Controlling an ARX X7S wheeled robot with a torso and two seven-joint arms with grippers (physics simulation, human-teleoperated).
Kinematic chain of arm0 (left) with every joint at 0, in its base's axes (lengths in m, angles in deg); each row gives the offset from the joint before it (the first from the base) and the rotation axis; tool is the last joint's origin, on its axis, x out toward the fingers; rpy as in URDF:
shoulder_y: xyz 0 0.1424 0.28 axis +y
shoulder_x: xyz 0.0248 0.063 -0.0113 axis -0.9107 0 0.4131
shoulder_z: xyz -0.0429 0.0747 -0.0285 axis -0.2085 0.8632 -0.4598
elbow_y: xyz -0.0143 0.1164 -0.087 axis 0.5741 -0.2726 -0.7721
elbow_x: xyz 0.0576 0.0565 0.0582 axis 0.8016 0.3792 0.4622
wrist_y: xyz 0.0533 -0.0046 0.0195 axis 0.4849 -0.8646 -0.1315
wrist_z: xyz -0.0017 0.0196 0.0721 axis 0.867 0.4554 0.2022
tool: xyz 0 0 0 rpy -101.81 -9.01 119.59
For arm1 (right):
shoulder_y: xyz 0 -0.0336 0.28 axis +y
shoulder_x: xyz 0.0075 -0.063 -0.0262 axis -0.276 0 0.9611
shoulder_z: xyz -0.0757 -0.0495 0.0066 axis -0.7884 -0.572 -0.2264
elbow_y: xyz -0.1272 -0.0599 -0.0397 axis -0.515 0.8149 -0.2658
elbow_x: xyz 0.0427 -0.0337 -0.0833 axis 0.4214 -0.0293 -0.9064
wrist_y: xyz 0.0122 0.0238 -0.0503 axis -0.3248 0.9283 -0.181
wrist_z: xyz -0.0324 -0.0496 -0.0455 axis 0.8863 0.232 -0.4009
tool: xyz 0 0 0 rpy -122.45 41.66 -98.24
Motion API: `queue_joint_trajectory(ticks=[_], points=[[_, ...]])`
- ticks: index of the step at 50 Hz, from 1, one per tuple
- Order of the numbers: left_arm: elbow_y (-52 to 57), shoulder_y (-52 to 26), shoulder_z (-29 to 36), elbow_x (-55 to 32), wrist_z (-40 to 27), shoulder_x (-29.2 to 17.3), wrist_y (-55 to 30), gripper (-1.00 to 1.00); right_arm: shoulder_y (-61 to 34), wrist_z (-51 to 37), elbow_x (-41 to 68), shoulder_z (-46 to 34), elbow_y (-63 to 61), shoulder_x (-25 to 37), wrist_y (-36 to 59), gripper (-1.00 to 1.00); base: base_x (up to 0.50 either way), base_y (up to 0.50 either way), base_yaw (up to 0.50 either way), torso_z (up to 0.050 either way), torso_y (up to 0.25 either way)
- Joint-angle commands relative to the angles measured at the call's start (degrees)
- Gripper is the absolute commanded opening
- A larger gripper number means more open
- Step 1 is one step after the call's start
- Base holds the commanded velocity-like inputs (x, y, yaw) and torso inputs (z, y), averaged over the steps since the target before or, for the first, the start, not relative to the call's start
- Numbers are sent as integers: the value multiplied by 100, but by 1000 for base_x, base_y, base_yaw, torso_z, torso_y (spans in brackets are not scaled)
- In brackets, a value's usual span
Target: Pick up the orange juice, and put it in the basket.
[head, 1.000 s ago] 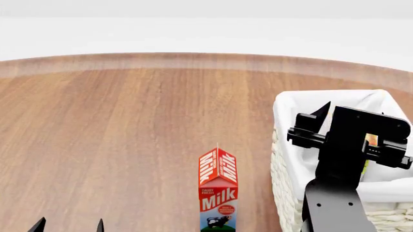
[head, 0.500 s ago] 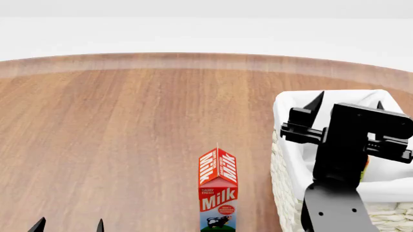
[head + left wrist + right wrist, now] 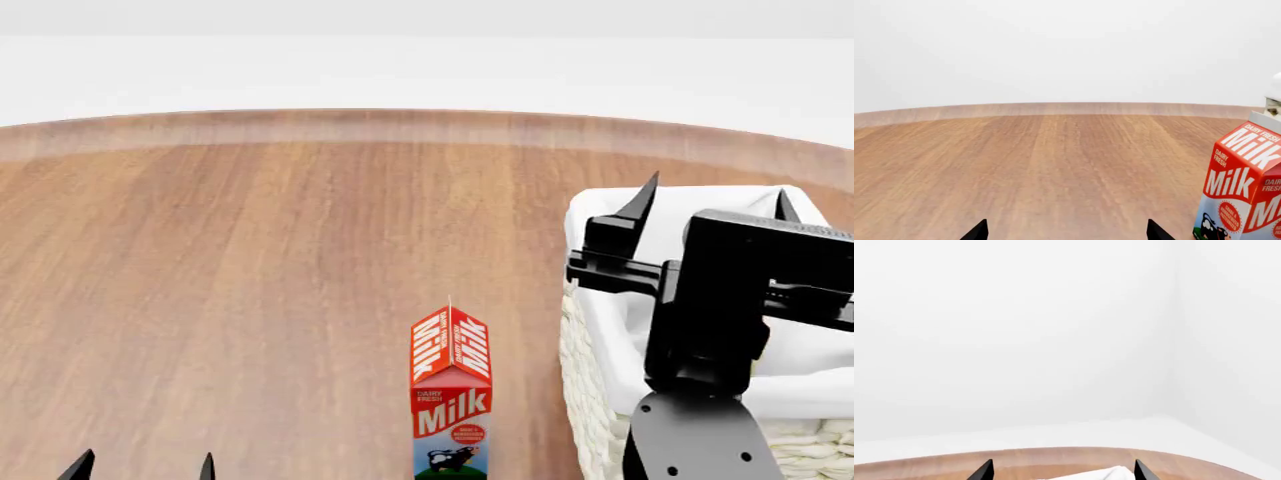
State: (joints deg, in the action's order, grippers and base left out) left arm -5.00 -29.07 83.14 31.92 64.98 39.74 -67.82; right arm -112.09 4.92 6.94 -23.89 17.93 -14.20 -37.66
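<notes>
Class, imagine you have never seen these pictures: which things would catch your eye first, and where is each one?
The big black right gripper dominates the head view, its two fingers spread apart above the cream wicker basket at the table's right edge. Next comes the bright red-and-white milk carton, standing upright alone on the wooden table, left of the basket. The orange juice cannot be seen.

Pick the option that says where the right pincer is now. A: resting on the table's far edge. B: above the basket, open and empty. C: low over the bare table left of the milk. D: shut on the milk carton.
B: in the head view the right pincer is above the basket, its fingertips spread apart with nothing between them; the milk stands untouched on the table.
</notes>
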Motion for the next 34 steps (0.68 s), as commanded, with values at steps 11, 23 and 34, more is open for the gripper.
queue_joint_trajectory(ticks=[11,23,34], points=[[-3,-6,19,-13,-15,-12,8,100,397,-139,220,-20,-1461,327,498,100,0,0,0,0,0],[-4,-10,30,-19,-23,-19,12,100,575,-205,316,-29,-2032,439,641,100,0,0,0,0,0],[-5,-13,40,-26,-31,-25,16,100,765,-254,401,-16,-2482,532,690,100,0,0,0,0,0]])
